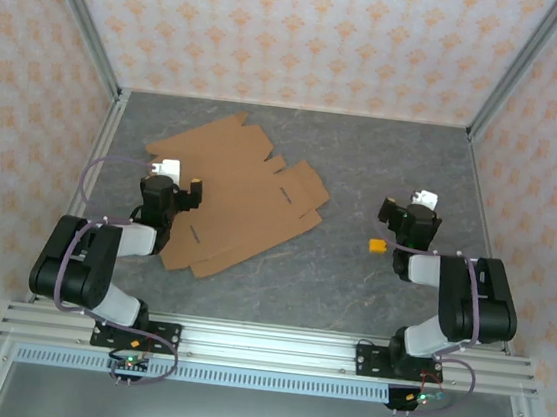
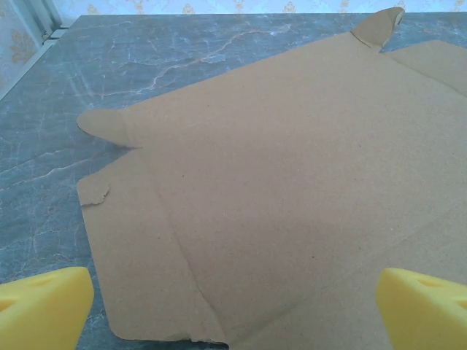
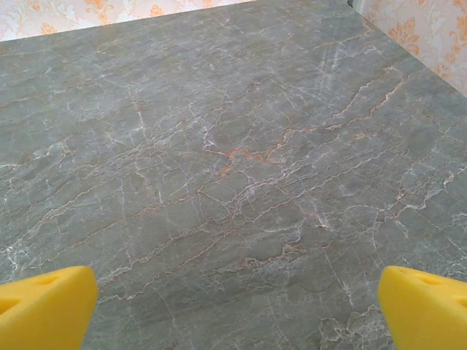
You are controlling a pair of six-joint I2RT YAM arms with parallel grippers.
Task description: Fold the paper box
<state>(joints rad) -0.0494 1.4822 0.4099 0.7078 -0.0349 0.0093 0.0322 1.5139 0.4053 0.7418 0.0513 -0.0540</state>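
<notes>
Left gripper point(image 2: 233, 310), jaws spread wide and empty, poised low over the near-left part of the paper box point(image 1: 239, 199), which lies flat and unfolded on the left half of the table point(image 1: 364, 168). Right gripper point(image 3: 233, 310), equally wide and empty, hangs well apart from the sheet. The first fold probably goes best with one gripper pinning the centre panel while the other lifts a side flap along its crease.

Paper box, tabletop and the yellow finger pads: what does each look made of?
Paper box: plain brown cardboard, matte, with creased fold lines and a slightly frayed edge. Tabletop: grey stone-look surface with pale and rusty veins, faint sheen; possibly printed laminate. Finger pads: yellow, soft-looking, perhaps foam or rubber.
</notes>
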